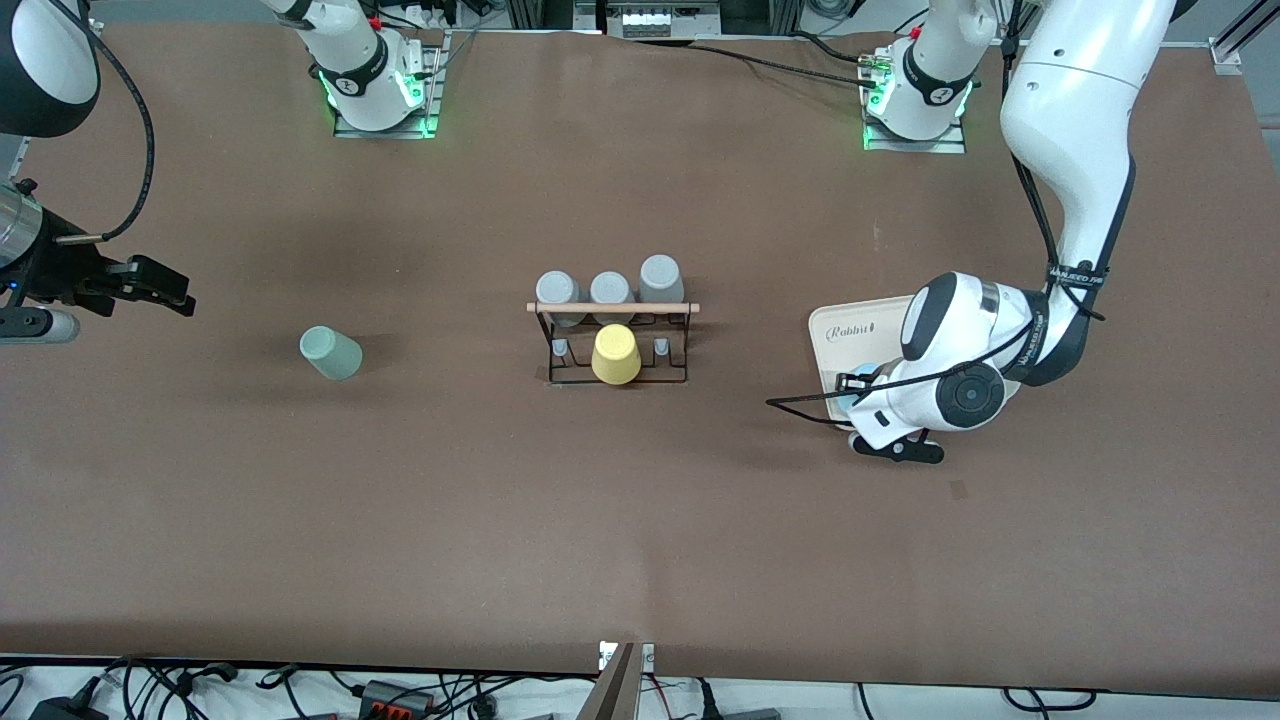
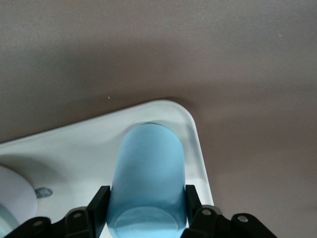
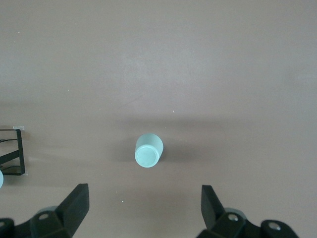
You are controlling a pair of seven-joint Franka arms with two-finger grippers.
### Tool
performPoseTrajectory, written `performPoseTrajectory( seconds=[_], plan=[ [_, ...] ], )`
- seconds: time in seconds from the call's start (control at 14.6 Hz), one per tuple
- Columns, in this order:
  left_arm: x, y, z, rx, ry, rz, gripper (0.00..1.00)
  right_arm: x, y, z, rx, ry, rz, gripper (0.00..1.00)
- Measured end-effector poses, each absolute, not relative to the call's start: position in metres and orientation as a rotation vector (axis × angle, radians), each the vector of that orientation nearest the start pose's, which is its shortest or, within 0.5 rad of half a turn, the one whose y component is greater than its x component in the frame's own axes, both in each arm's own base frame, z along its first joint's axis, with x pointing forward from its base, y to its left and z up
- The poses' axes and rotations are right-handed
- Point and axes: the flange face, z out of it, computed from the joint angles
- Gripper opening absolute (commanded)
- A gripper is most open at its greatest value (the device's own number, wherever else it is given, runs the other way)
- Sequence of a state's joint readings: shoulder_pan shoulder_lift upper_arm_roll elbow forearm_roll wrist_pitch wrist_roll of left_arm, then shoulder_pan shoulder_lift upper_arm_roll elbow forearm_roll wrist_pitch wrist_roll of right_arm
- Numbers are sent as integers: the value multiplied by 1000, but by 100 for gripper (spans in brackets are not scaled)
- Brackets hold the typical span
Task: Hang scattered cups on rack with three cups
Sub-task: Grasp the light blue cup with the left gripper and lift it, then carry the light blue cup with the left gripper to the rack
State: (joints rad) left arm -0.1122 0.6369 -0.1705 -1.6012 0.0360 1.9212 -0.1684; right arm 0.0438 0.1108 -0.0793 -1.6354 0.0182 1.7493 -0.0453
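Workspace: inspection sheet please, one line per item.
Surface: brown table, no spills seen.
Job's things: mint cup stands toward the right arm's end; blue cup on the white tray; rack at mid-table.
Clutter: yellow cup and three grey cups on the rack.
Grippers: left tool low over the tray, fingers against the blue cup's sides; right tool open, above the table, mint cup ahead.
Cables: black cable loop at the left arm's wrist.
Surroundings: cables along the table's edges.
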Motion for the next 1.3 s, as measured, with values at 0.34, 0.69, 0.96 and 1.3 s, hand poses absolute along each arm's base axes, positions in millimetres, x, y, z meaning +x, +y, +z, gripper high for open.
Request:
performPoseTrajectory(
  seconds=[0.34,0.69,0.96,1.3],
  plan=[
    [622,-217,359,-3066,315,600,9,598,-13,546,-3132,-23,-7,100],
    [592,-294,489,-3142,313,571,3,598,-12,546,-3132,-24,-7,100],
    [590,-350,499,-3255,134,426,3,598,-12,546,-3132,-24,-8,100],
    [600,-394,470,-3385,-56,383,3,598,-12,546,-3133,-24,-10,100]
  ],
)
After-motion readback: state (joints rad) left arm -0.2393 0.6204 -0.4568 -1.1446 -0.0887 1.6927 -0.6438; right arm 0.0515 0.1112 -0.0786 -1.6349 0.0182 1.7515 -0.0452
